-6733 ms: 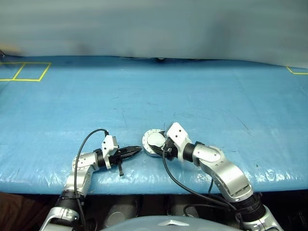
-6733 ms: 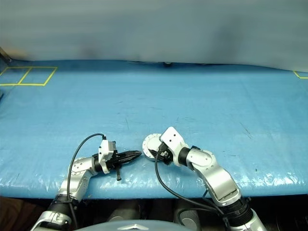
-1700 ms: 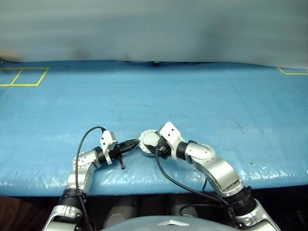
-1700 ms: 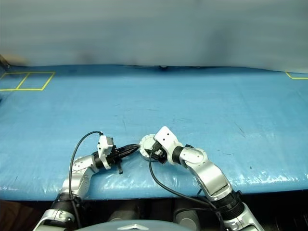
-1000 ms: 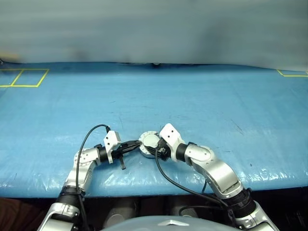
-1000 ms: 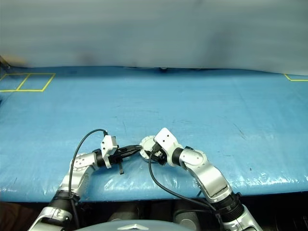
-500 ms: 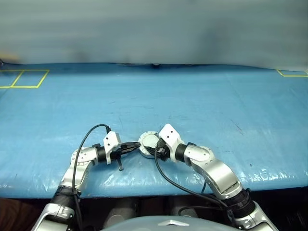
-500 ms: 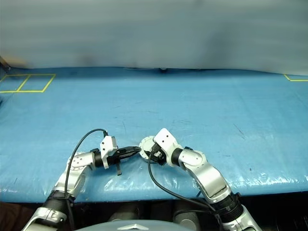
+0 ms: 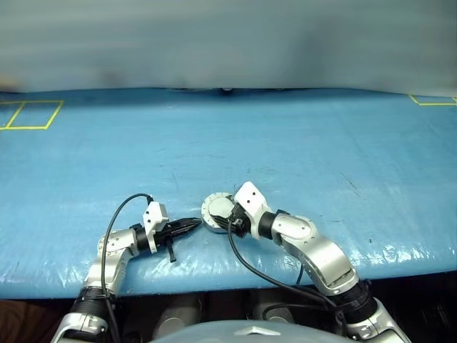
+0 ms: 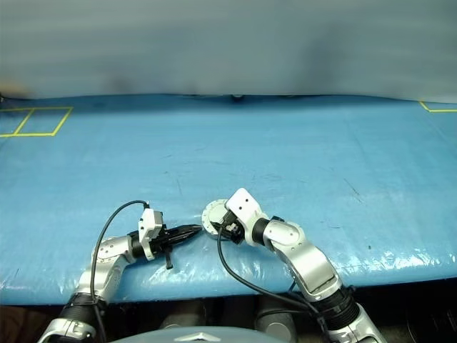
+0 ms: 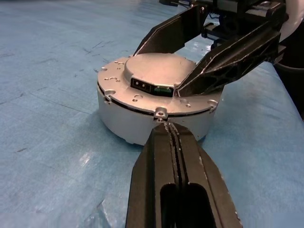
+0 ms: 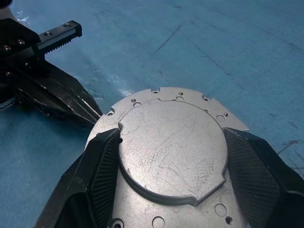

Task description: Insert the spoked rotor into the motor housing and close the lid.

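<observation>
grey lid (image 12: pixel 171 152) gripped by right end effector (image 12: pixel 168 161); left end effector (image 11: pixel 168 126) clenched, level beside it.

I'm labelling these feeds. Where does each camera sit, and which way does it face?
Head views: on the head, looking forward and down at the blue table; both arms show.
Left wrist view: along the shut left tool at the closed housing.
Right wrist view: along the right tool, its fingers either side of the lid.
Both wrist views share the housing and show the other tool.
</observation>
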Robot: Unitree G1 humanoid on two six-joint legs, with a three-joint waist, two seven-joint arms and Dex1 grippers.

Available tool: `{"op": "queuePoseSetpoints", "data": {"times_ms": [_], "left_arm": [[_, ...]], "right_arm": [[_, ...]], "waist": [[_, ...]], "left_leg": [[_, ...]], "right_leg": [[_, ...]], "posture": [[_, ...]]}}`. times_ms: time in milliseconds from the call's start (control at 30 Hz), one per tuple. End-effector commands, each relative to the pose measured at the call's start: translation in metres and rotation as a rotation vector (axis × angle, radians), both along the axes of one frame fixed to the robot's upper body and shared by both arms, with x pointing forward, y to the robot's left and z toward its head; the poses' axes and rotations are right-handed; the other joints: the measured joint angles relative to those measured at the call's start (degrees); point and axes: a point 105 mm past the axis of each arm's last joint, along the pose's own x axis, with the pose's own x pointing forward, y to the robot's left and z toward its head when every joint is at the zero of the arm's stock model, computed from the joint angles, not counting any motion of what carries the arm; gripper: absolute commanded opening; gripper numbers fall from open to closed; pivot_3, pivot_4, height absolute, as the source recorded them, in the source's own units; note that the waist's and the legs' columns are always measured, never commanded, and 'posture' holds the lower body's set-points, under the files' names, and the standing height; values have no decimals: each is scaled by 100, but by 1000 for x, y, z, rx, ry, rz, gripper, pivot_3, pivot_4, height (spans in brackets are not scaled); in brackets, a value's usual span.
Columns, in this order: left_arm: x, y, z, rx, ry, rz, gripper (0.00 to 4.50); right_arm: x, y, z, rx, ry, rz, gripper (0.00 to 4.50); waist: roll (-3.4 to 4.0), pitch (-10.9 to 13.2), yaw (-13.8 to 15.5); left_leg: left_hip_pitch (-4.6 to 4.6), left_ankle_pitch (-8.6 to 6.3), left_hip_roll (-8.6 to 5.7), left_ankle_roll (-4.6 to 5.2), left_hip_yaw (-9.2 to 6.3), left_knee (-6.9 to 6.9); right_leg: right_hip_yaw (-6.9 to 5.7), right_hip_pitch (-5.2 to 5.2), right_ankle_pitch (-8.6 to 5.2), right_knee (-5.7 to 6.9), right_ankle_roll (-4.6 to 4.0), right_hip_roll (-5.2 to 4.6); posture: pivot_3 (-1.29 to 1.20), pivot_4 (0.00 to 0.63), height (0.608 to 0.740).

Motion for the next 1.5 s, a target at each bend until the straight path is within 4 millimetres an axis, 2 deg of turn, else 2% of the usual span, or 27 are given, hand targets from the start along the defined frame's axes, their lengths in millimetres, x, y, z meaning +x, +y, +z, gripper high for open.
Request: {"op": "queuePoseSetpoints", "data": {"times_ms": [33, 433, 567, 667, 900, 1200, 1400, 1500], "left_arm": [[0, -6, 1, 19, -25, -37, 0], [-2, -19, -5, 21, -36, -62, 0], [-3, -20, -4, 3, -42, -55, 0], [-2, -20, -1, -18, -53, -45, 0], [3, -21, 4, -40, -80, -25, 0], [4, -21, 1, -30, -80, -20, 0], [4, -21, 0, -26, -78, -15, 0], [4, -21, -1, -23, -78, -14, 0]], "right_arm": [[1, -18, -33, -84, 112, -78, 3013], [5, -15, -12, -131, 10, -52, 3013], [3, -13, -5, -154, -28, -36, 3013], [2, -13, -5, -164, -26, -32, 3013], [-2, -10, -8, -125, 26, -31, 3013], [-9, 0, 11, 14, 55, 4, 3013], [-11, 1, 11, 7, 49, 24, 3013], [-5, -2, 9, -23, 25, -4, 3013]], "waist": [[-1, 10, 2], [15, 66, 39], [18, 67, 91], [18, 67, 143], [17, 67, 168], [16, 67, 171], [16, 67, 175], [16, 67, 175]], "left_leg": [[0, -1, 0, -1, 0, 0], [-13, -2, 0, -2, 0, 8], [-27, -1, -3, -2, 0, 11], [-56, -2, -8, -2, 0, 13], [-56, -7, -10, 0, -1, 20], [-57, -9, -12, 3, -2, 20], [-57, -11, -18, 7, -2, 22], [-57, -12, -19, 8, -2, 24]], "right_leg": [[-1, 0, 0, -1, 0, 0], [-8, -4, 1, -5, 2, -1], [-15, -40, 6, -6, 8, -3], [-22, -71, 32, -6, 46, -4], [-25, -66, 33, -7, 48, -5], [-27, -67, 34, -8, 48, -5], [-27, -66, 34, -8, 48, -8], [-27, -66, 34, -8, 47, -9]], "posture": [[0, 150, 740], [0, 150, 740], [0, 150, 740], [0, 150, 740], [0, 150, 740], [0, 150, 740], [0, 150, 740], [0, 150, 740]]}}
